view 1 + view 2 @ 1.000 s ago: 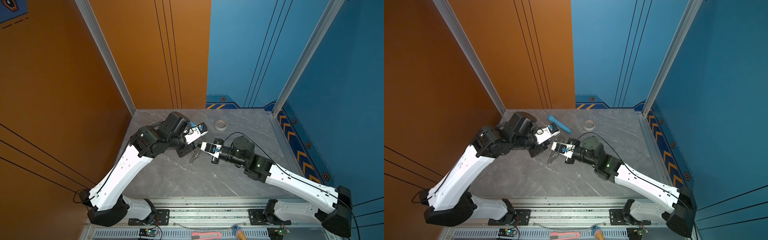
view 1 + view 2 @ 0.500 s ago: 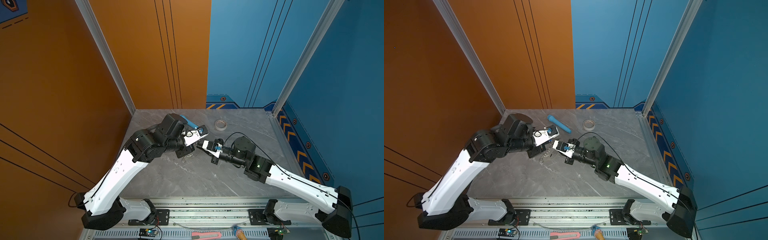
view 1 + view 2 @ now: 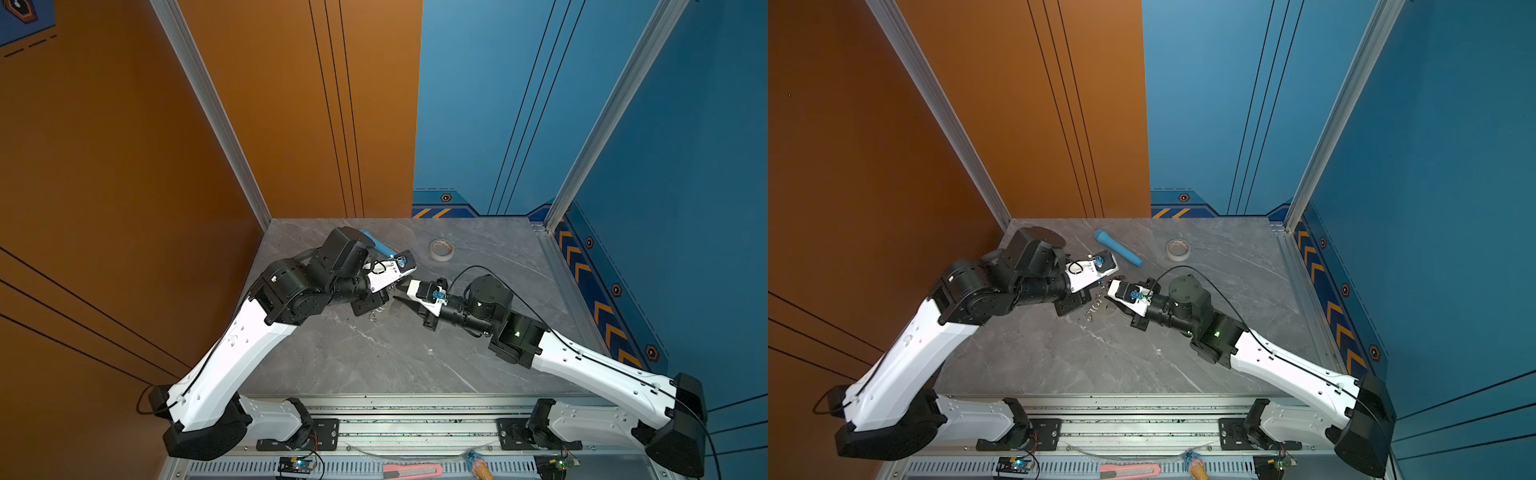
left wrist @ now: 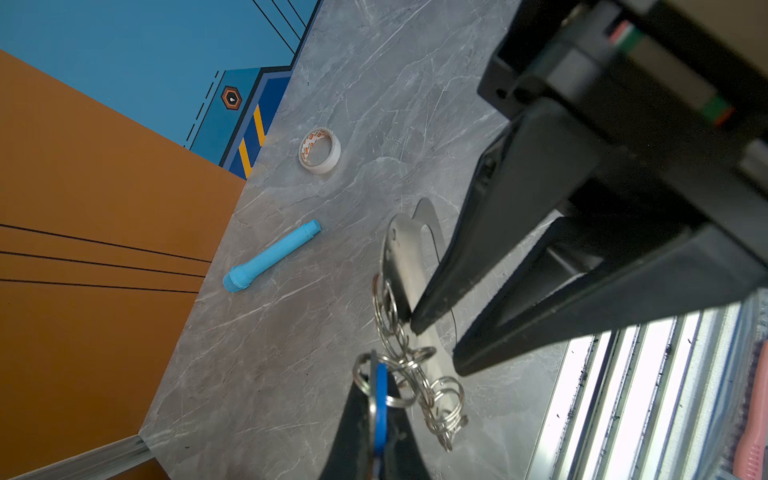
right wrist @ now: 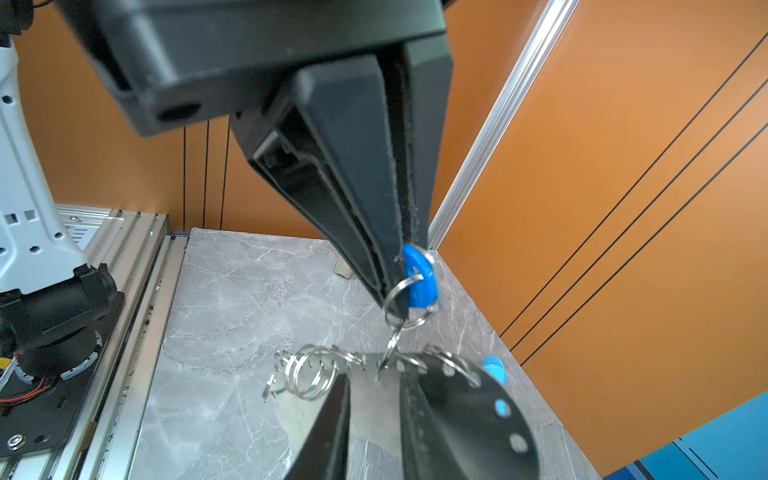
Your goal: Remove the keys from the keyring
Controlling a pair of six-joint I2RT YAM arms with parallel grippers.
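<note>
The two pincers are found tip to tip over the counter point(image 3: 374, 365), left of its middle and toward the far half. The left pincer point(image 4: 377, 390) is pressed together on the keys point(image 5: 420, 280). Of these only a blue tag point(image 4: 380, 409) and the wire ring threaded through it are shown, the rest of the bunch being hidden by the pincer. The keys are thus held in the air, just above the keyring point(image 4: 404, 253). The right pincer point(image 4: 436, 345) is seen slightly spread, with the flat metal plate of the keyring between its fingers point(image 5: 332, 415). A gap is visible at the tips, and whether either pad touches the plate cannot be told. One link ring point(image 5: 392, 345) is seen running from the tag's ring down to a hole on the plate's edge, so the keys are recorded as not yet detached. A cluster of small wire rings point(image 5: 305, 374) hangs from the same edge, on the near side of the right pincer. Whether the plate rests on the counter cannot be told. A blue tube point(image 3: 1119, 248) lies on the far left part of the counter, just behind the left pincer. A tape roll point(image 3: 1178, 249) lies to the tube's right, near the far edge. Neither is touched.
</note>
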